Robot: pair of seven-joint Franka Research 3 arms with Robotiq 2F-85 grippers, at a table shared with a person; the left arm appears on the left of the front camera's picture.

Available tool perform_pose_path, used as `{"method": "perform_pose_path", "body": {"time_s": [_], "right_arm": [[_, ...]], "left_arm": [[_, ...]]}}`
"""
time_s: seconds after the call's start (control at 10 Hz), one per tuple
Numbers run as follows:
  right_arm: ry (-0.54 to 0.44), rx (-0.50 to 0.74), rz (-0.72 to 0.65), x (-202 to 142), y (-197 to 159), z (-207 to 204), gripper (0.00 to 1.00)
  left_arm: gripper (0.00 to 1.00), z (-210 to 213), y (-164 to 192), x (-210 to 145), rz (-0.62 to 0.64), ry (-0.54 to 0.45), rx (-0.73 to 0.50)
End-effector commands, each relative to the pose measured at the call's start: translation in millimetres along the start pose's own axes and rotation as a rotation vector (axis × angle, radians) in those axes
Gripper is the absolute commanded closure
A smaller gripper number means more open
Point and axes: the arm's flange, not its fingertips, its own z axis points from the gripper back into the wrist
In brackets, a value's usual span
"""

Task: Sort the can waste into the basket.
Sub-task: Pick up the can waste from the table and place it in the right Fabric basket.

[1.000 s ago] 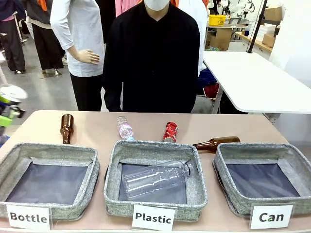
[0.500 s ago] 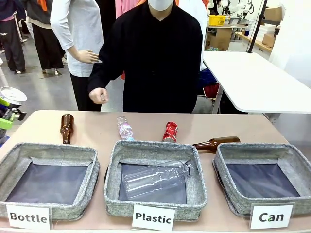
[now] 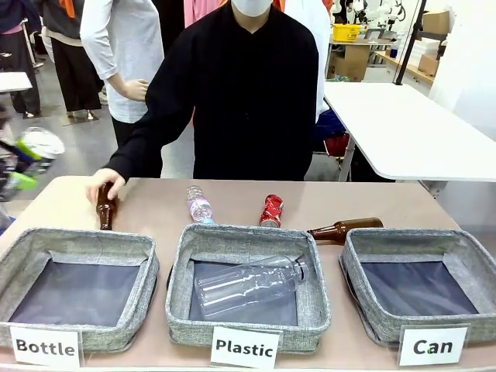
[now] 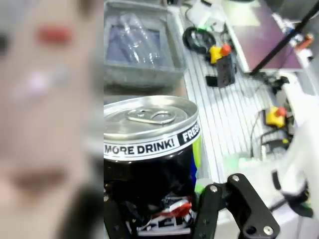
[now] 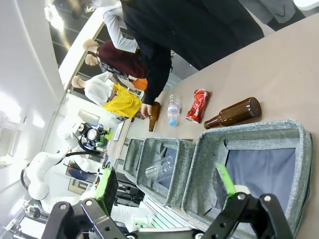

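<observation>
My left gripper [image 3: 22,169] hangs at the far left edge of the table, shut on a black-and-silver can [image 3: 42,144]. In the left wrist view that can [image 4: 149,144] stands between the fingers of the left gripper [image 4: 159,216], lid up, with "MORE DRINK!" on its band. A red crushed can [image 3: 271,210] lies on the table behind the middle basket. The grey basket [image 3: 353,267] signed "Can" sits at the front right with nothing in it. My right gripper [image 5: 166,188] is open short of that basket [image 5: 254,130]; the red can [image 5: 198,105] lies beyond it.
The person's hand [image 3: 103,186] rests on a brown bottle [image 3: 106,209] at the left. Another brown bottle [image 3: 345,228] lies behind the Can basket. A small plastic bottle [image 3: 199,204] lies on the table, and a clear one [image 3: 248,285] in the Plastic basket [image 3: 180,263]. The Bottle basket [image 3: 147,287] stands at the left.
The person's hand has come down onto the left brown bottle. My left gripper has shifted a little to the right with the can. The other things lie as before.
</observation>
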Motion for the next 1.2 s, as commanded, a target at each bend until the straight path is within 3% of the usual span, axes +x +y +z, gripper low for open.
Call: {"method": "perform_pose_path", "body": {"time_s": [0.0, 0.1, 0.2, 0.4, 0.6, 0.9, 1.0, 1.1], "right_arm": [[-0.022, 0.019, 0.026, 1.6, -0.2, -0.6, 0.00], [-0.022, 0.019, 0.026, 1.6, -0.2, -0.6, 0.00], [-0.022, 0.019, 0.026, 1.6, -0.2, -0.6, 0.00], [-0.022, 0.019, 0.026, 1.6, -0.2, -0.6, 0.00], [-0.022, 0.019, 0.026, 1.6, -0.2, -0.6, 0.00], [-0.022, 0.019, 0.026, 1.6, -0.2, -0.6, 0.00], [-0.022, 0.019, 0.026, 1.6, -0.2, -0.6, 0.00], [-0.022, 0.019, 0.026, 1.6, -0.2, -0.6, 0.00]], "left_arm": [[1.00, 73.0, -63.3, -85.2, -0.090, -0.009, 0.069], [1.00, 100.6, -97.6, -133.8, 0.053, -0.078, 0.212], [1.00, 109.5, -120.9, -168.6, 0.111, -0.169, 0.288], [1.00, 99.6, -143.0, -197.6, 0.156, -0.273, 0.323], [1.00, 84.8, -120.6, -180.2, 0.198, -0.301, 0.315], [1.00, 70.1, -82.0, -118.4, 0.269, -0.183, 0.332], [1.00, 70.5, -71.4, -110.1, 0.261, -0.140, 0.320], [1.00, 80.7, -82.3, -124.9, 0.257, -0.133, 0.343]]}}
